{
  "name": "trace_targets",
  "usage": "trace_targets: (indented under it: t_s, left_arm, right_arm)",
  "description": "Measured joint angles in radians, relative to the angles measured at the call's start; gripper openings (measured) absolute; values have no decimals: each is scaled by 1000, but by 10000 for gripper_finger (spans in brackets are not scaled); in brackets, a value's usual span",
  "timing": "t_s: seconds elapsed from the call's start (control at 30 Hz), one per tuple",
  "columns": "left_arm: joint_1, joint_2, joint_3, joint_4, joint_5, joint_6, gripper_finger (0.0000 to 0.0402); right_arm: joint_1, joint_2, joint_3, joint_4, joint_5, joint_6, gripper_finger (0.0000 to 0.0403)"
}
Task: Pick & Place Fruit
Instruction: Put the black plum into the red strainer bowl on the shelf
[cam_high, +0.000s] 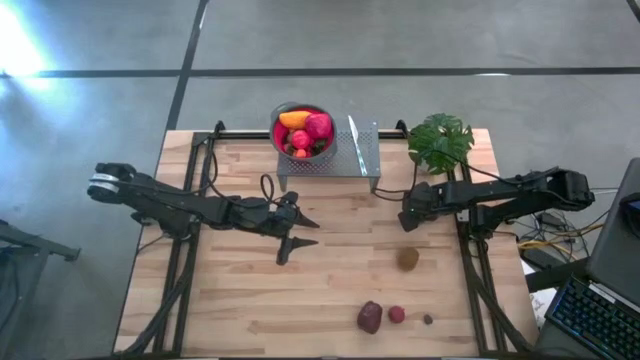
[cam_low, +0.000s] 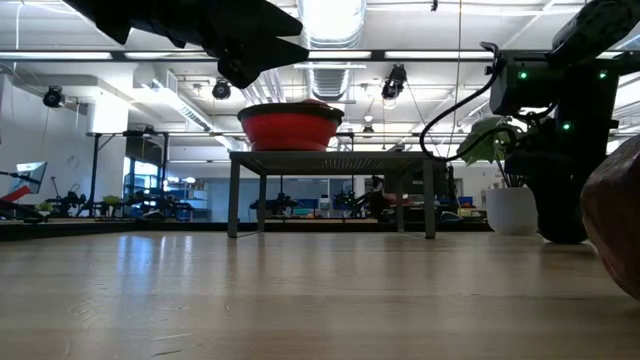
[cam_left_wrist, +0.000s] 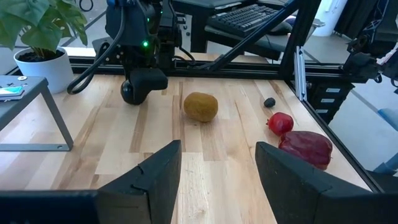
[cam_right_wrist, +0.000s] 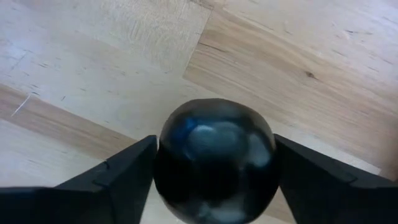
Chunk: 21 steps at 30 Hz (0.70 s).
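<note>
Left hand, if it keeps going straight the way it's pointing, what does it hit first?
Probably the kiwi: it lies ahead of the open left hand, slightly off centre. The right hand sits beyond; depth is hard to judge.

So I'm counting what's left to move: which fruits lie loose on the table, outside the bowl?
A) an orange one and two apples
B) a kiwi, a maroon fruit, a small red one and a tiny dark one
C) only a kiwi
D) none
B: the high view shows the kiwi, the maroon fruit, the small red fruit and the tiny dark one on the table.
</note>
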Motion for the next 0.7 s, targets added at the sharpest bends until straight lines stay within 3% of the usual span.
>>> trace_targets:
  t_s: [0.2,0.4,0.7]
  left_arm:
    - [0,0,0,0,0,0,211]
    - [0,0,0,0,0,0,211]
    - [0,0,-1,0,0,0,211]
  right_arm:
    - [0,0,0,-1,0,-1,241]
    - [0,-1,8,-8,-17,-27,251]
    - [2,-2,179,-6,-170,-134,240]
